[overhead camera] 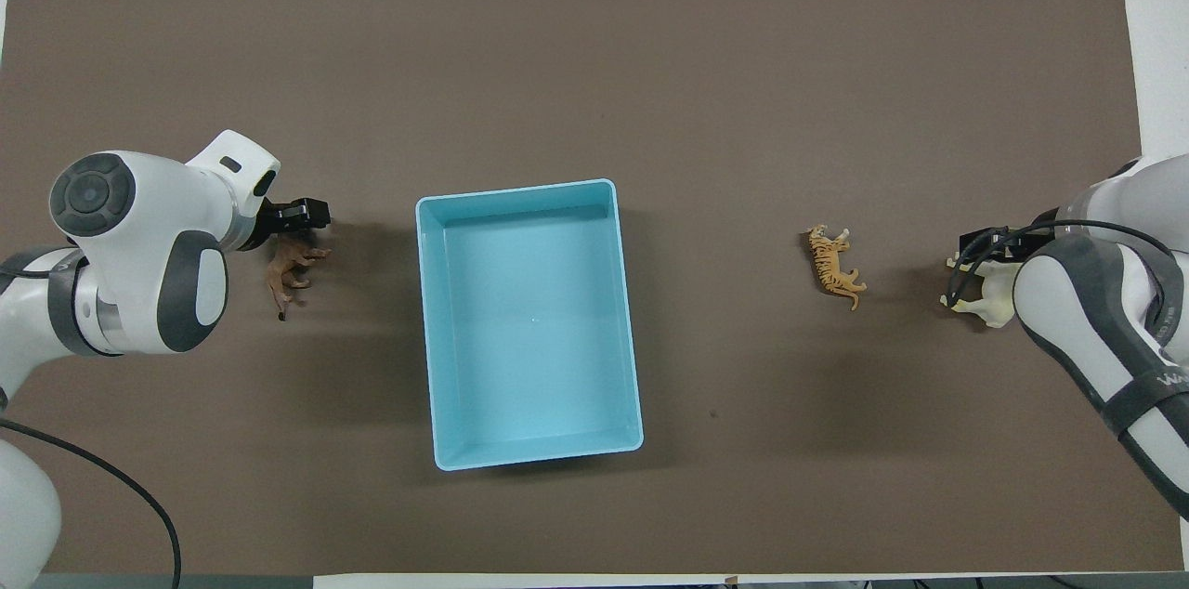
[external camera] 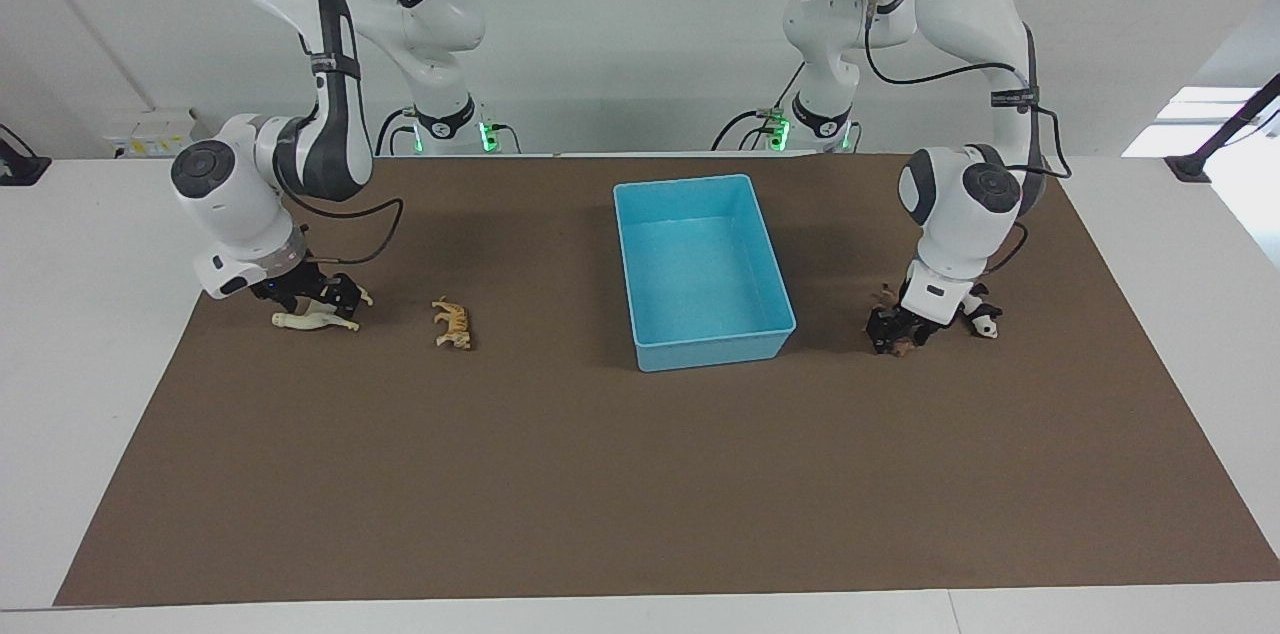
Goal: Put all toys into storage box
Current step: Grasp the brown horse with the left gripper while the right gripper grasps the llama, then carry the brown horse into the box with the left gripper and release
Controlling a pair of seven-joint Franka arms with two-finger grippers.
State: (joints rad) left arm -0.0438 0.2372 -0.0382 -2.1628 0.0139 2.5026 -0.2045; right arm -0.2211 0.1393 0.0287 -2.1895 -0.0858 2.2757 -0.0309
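While both pairs of fingers are working down at the mat, neither one is letting me say for certain how it stands: the left gripper (external camera: pixel 897 332) is sitting low around the small brown plastic lion figurine (overhead camera: pixel 290 271), seemingly straddling it, but I cannot tell whether it is pinching yet; the right gripper (external camera: pixel 322 297) is pressing down at the back of the cream-white horse-like figurine (external camera: pixel 316 320), which is lying on its side, and its fingers are equally unclear to me. Just beside the left gripper, toward that arm's end of the table, the little black-and-white panda figurine (external camera: pixel 984 320) is resting on the brown mat (external camera: pixel 640 474), hidden under the arm from above. Moving outward, the orange striped tiger figurine (external camera: pixel 452 324) is lying between the horse and the light blue rectangular plastic storage box (external camera: pixel 715 344), well apart from either gripper. The box is sitting mid-table with nothing inside it. So the job is looking barely begun to me: all four toys are on the mat, two are being approached at once, and each will need lifting over the rim and dropping in, with the tiger and panda waiting after that.
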